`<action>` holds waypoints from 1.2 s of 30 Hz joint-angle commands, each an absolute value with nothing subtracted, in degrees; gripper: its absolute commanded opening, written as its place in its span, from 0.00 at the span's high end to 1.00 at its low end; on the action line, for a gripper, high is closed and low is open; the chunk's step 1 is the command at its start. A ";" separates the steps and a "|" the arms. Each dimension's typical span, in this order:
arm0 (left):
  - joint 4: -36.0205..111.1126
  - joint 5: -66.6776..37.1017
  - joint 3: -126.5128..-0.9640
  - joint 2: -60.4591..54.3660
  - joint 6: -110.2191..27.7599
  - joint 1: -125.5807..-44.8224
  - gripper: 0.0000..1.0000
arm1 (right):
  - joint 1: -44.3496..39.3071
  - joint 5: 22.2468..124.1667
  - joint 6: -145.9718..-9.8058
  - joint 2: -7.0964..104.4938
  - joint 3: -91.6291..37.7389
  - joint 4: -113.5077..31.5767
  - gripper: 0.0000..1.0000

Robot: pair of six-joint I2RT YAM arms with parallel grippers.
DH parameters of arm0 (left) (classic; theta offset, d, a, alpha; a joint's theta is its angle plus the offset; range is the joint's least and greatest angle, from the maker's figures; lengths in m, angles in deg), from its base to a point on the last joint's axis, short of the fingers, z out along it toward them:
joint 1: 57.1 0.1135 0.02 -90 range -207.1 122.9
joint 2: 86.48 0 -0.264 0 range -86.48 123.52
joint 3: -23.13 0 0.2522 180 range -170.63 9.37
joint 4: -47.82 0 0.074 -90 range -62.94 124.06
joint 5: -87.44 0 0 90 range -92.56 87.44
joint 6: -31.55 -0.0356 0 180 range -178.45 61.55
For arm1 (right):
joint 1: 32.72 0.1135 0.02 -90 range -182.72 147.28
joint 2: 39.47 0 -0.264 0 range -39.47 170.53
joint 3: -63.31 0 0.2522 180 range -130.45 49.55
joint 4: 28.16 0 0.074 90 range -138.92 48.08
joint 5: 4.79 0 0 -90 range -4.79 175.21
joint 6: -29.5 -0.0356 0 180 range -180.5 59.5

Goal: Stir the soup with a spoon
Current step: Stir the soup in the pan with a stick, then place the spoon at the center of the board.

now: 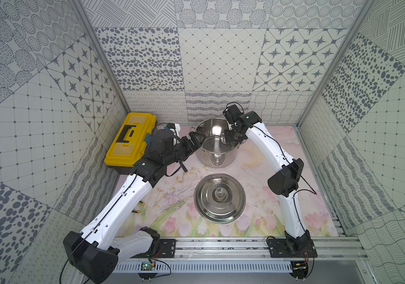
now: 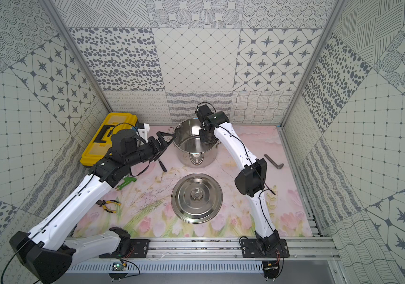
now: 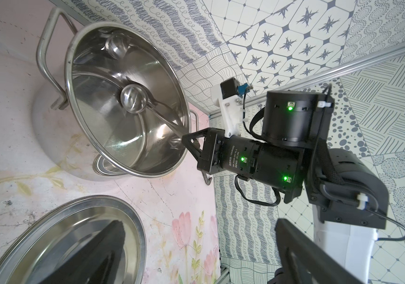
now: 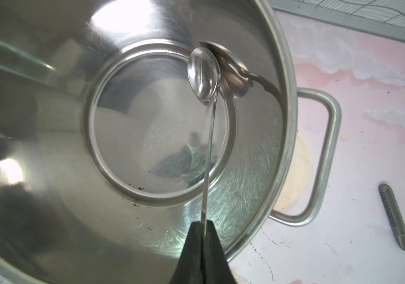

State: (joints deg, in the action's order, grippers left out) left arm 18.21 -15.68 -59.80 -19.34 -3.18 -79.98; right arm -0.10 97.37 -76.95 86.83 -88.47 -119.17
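1. While the right pincer (image 4: 202,225) is clamped tight on the thin handle of the ladle (image 4: 203,78), it sits just over the rim of the stockpot (image 1: 228,159), at the pot's right side.
2. From that grip the ladle slants down into the pot. Its small round bowl hangs well below the rim, near the wall on the pot's right side, with its mirror image right beside it in the steel. Whether the bowl touches wall or floor cannot be told.
3. The pot's inside shows polished steel and a ringed floor with a few dark specks.
4. The left pincer (image 2: 169,143) has its jaws wide apart and holds nothing. It is just outside the pot's left rim, close to the left loop handle.
5. The pot stands upright on the flowered bench (image 1: 258,172).
6. The round steel lid (image 1: 206,204) lies flat on the bench on the side of the pot nearest the arm bases. It is apart from the pot, and its centre knob is in view.
7. A yellow toolbox (image 1: 129,140) stands well to the pot's left, partly behind the left arm.
8. In a top view, the black handle of a hammer (image 2: 162,165) shows under the left wrist, near the pot's left wall.
9. An L-shaped grey tool (image 2: 273,162) lies on the bench to the pot's right, well apart from it.
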 commanded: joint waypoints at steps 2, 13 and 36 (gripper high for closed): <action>20.07 -16.55 -60.09 -19.24 -3.61 -79.93 0.01 | 0.67 96.22 -75.84 77.58 -78.91 -114.71 1.00; 21.68 -16.15 -58.58 -19.45 -2.07 -81.11 0.01 | 4.51 85.80 -84.46 71.66 -70.25 -107.30 1.00; 18.55 -12.16 -58.62 -24.77 -2.92 -83.71 0.01 | -4.42 83.26 -88.44 50.88 -65.59 -103.24 1.00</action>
State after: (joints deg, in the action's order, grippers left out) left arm 18.16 -13.69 -58.40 -24.00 -2.57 -83.32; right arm -1.94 84.80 -86.26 56.04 -68.36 -107.96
